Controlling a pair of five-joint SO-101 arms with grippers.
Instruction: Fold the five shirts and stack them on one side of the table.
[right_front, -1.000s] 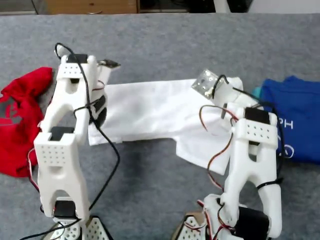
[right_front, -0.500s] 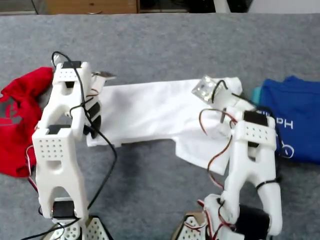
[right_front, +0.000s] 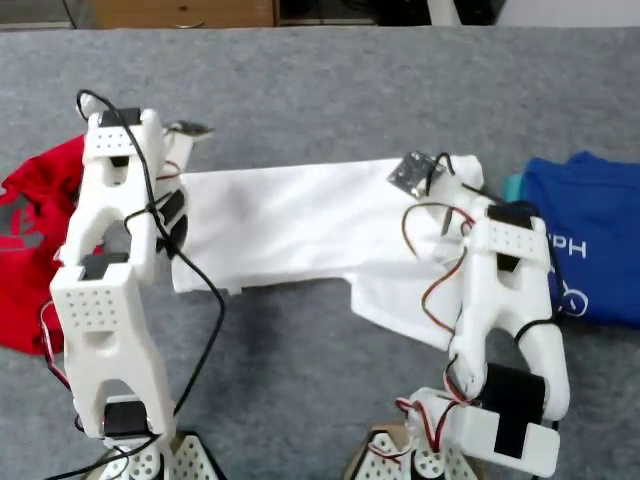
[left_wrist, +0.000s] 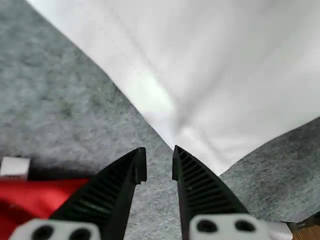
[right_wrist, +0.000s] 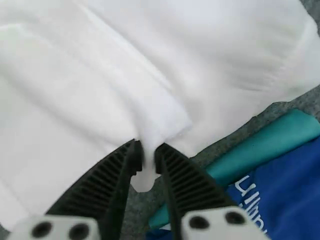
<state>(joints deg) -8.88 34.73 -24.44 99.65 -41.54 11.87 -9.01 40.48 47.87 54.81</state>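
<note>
The white shirt (right_front: 300, 225) lies flat in the middle of the grey worktop (right_front: 300, 100), between a red shirt (right_front: 25, 250) and a blue shirt (right_front: 590, 240). The left hand (left_wrist: 159, 160) sits just off its edge by the red one, fingers a little apart and holding nothing. The right hand (right_wrist: 147, 152), by the blue shirt, pinches a fold of the white shirt.

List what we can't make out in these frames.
Red shirt: high view, cut by the frame edge and partly covered by the left arm.
Blue shirt: high view, cut by the frame edge.
Teal cloth: right wrist view, mostly under the blue shirt.
White shirt: high view, one end under the right arm.
</note>
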